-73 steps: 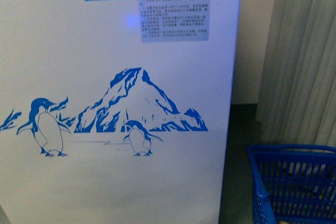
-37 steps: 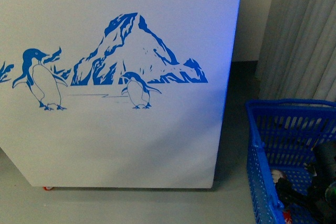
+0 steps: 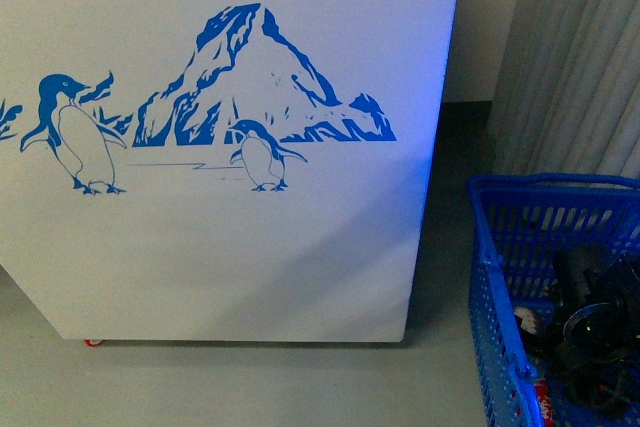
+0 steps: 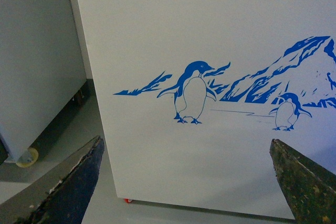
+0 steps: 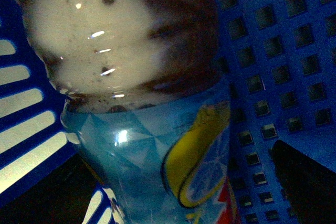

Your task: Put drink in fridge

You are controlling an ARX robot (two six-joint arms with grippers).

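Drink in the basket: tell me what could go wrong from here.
1. The drink fills the right wrist view, and whether it is gripped cannot be told; a loose hold on its glossy label could slip.
2. The right arm reaches down inside the blue basket; lifting could catch the bottle on its wall.
3. Only the fridge front shows, so its lid's state is unknown.

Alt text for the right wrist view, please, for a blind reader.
Close-up of the drink: a clear bottle with frothy liquid above a blue-and-yellow label, filling most of the picture. The lattice wall of the blue basket is right behind it.
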